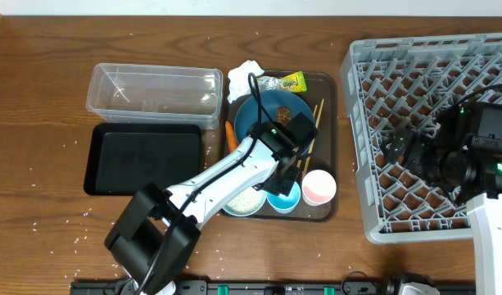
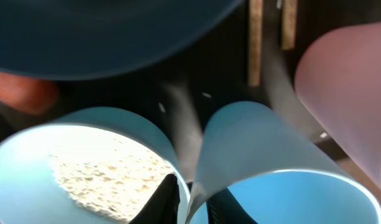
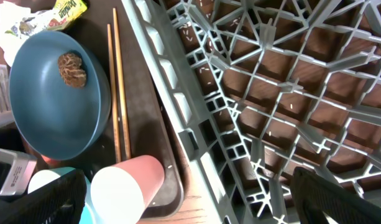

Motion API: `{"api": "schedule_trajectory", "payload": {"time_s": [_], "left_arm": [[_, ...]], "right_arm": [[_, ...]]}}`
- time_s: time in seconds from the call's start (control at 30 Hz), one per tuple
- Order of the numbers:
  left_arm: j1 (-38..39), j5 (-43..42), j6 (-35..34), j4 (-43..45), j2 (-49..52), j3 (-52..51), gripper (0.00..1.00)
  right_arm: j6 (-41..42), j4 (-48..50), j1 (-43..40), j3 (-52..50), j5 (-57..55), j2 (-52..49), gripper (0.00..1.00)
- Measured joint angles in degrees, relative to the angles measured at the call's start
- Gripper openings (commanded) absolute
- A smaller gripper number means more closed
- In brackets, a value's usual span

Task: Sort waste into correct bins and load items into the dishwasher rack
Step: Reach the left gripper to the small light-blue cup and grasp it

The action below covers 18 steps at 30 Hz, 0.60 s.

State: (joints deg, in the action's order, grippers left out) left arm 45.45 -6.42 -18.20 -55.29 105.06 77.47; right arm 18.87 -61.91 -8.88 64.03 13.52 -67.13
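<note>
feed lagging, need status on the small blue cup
Left gripper straddling small blue cup rim, grip unconfirmed. Right gripper open over dishwasher rack, empty. White bowl and small pink cup crowd close.

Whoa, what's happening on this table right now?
Two robot arms are clearing up after a meal. The left gripper has its fingers on either side of the wall of the small blue cup on the brown serving tray; whether it has clamped is unclear. The right gripper hangs open and empty over the dishwasher rack. The dark-blue plate, white bowl, pink cup and chopsticks sit on the tray.
</note>
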Motion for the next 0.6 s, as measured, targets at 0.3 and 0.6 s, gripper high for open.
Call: {"api": "schedule_trajectory", "payload": {"time_s": [0.3,0.6], "left_arm": [[0.00,-2.43,0.00,1.97,0.00,-2.67,0.11],[0.00,-2.64,0.02,1.25,-0.74,-4.81,0.06]], "right_arm": [[-0.02,0.00,0.00,0.00,-0.13,0.00,0.99],[-0.02,-0.02,0.00,0.00,-0.94,0.00,0.99]]}}
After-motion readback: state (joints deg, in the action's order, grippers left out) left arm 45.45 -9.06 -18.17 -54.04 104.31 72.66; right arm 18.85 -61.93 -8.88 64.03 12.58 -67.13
